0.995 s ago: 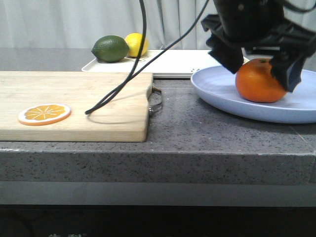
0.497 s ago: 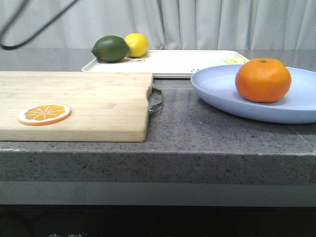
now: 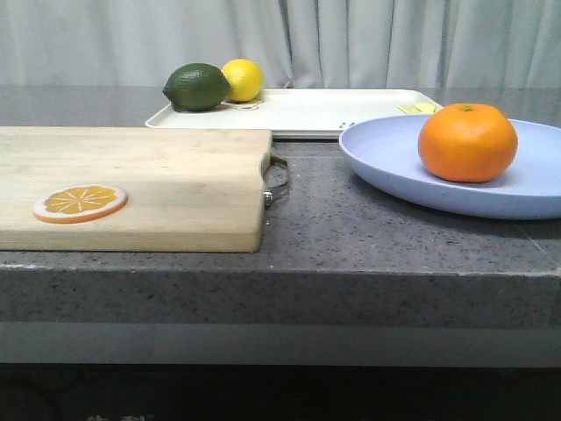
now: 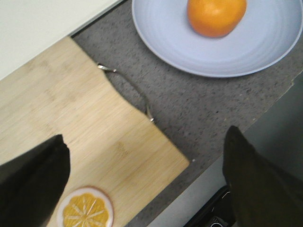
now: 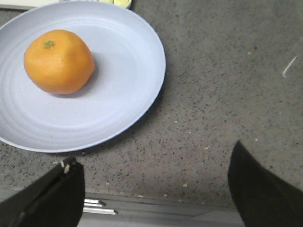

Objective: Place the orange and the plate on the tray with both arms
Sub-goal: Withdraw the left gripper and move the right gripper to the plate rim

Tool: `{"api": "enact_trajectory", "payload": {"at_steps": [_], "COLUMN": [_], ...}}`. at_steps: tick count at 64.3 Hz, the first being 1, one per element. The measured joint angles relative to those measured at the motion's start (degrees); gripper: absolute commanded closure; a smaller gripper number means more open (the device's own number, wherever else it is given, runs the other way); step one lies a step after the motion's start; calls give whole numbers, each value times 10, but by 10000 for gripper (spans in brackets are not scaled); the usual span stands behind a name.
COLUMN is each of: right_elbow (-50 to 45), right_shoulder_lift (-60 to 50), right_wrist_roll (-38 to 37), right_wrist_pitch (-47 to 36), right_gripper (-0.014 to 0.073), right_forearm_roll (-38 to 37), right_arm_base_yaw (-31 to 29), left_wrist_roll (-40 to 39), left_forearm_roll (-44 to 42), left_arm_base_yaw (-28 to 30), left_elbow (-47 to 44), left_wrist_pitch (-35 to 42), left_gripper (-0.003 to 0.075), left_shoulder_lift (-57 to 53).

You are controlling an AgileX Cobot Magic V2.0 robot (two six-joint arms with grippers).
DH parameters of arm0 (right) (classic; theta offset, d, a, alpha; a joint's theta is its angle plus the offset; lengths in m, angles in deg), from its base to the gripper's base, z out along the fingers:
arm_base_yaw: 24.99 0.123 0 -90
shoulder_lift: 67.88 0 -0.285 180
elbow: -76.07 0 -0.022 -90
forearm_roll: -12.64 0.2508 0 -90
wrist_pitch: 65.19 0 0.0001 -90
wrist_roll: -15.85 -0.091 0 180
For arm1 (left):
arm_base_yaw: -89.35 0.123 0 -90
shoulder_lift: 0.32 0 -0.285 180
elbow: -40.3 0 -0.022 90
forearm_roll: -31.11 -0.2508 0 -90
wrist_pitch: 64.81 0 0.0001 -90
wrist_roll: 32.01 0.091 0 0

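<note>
Orange [image 3: 467, 142] on plate [image 3: 394, 167], beside tray [image 3: 333, 112]

1. Backdrop: pale grey curtain [image 3: 368, 39] w/ vertical folds spans the full width behind the work surface.
2. Work surface: dark grey speckled stone countertop [image 3: 316, 219], matte, w/ a thick front edge.
3. Below front edge: lighter grey band [image 3: 280, 344], then a dark zone; detail there not legible.
4. Right wrist view: countertop [image 5: 227, 85] shows fine light flecks and one short pale scratch mark [image 5: 289, 66].
5. Lighting: soft, even, diffuse; shadows faint. Source not visible.
</note>
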Motion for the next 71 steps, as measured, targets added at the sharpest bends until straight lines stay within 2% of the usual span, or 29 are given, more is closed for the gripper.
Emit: {"api": "enact_trajectory", "payload": {"at_steps": [15,24,30,38,44,50,56,64,71], "right_elbow": [87,118,128,132,132,132,132,132,133], "right_shoulder_lift": [123,194,233,277,310,338,361,385,407], "right_wrist_roll": [1,23,62,128,169,202,217,223,224], "right_wrist_pitch": [67,90,100,109,116,118,118,115,107], "right_gripper": [-29,-29,-29,-29,-29,-21,23,116,162], "right_forearm_roll": [6,28,72,174,241,298,340,364,374], "right_arm_base_yaw": [-7,-59,-108,-188,-223,-234,-234,-232,-219], "left_wrist_roll": [20,66,76,81,82,82,82,82,82], "left_forearm_roll": [42,85,91,96,97,97,97,97,97], "left_arm_base_yaw": [115,163,170,171,171,171,171,171,171], "left_elbow": [-91,-143,-171,-197,-205,-206,-206,-206,-206], "left_wrist_pitch": [12,28,40,49,49,49,49,50,51], "left_gripper": [90,90,90,90,90,90,90,90,90], "left_shoulder_lift": [-91,-155,-189,-225,-235,-238,-238,-238,-238]}}
